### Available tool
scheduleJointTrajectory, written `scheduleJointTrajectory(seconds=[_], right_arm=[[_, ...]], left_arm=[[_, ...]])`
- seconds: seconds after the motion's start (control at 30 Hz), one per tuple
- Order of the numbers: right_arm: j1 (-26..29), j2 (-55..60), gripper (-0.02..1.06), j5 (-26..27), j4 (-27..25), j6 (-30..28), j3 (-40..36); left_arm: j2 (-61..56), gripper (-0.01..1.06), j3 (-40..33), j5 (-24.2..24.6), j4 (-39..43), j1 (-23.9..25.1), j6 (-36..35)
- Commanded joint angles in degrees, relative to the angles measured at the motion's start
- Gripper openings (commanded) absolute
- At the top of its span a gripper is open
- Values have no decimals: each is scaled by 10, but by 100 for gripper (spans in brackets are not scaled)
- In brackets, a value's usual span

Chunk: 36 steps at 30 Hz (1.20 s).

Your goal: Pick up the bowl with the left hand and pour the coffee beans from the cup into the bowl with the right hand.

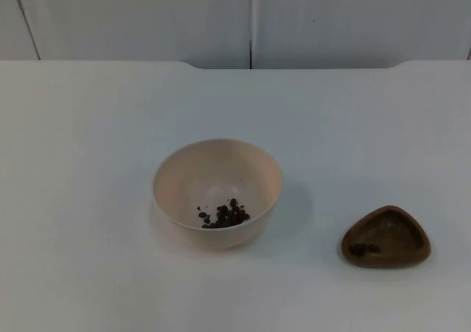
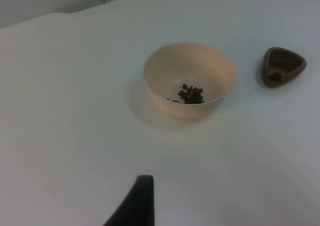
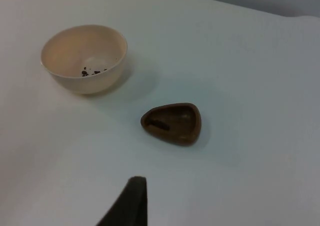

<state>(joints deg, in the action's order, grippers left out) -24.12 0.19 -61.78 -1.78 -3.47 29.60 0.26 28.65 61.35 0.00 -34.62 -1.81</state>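
Observation:
A cream bowl (image 1: 213, 166) stands upright on the white table near the middle, with a small heap of coffee beans (image 1: 225, 216) in its bottom. To its right, nearer the front, sits a small brown rounded-triangle cup (image 1: 394, 232) holding a few beans (image 1: 363, 249). My left gripper (image 2: 142, 202) hangs well short of the bowl (image 2: 189, 60) and holds nothing. My right gripper (image 3: 131, 202) is likewise drawn back, with the cup (image 3: 175, 128) ahead of it and the bowl (image 3: 95, 80) farther off. Both arms wait.
The white table top (image 1: 88, 199) ends at the grey partition wall (image 1: 147, 15) behind. A vertical seam (image 1: 250, 23) runs down the wall above the bowl.

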Motion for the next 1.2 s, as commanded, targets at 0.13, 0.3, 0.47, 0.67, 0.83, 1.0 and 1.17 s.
scheduleJointTrajectory(seconds=[0.13, 0.3, 0.47, 0.67, 0.83, 1.0, 1.17], right_arm=[[2, -2, 105, 0, 2, 0, 0], [2, -2, 105, 0, 2, 0, 0], [2, -2, 105, 0, 2, 0, 0], [2, -2, 105, 0, 2, 0, 0], [2, -2, 105, 0, 2, 0, 0], [2, -2, 105, 0, 2, 0, 0], [2, -2, 105, 0, 2, 0, 0]], left_arm=[[-3, 105, -2, 2, -6, -3, 0], [-3, 105, -2, 2, -6, 25, 0], [-3, 105, -2, 2, -6, 77, 0], [-3, 105, -2, 2, -6, 143, 0], [-3, 105, -2, 2, -6, 182, 0], [-3, 105, -2, 2, -6, 222, 0], [-3, 105, -2, 2, -6, 262, 0]])
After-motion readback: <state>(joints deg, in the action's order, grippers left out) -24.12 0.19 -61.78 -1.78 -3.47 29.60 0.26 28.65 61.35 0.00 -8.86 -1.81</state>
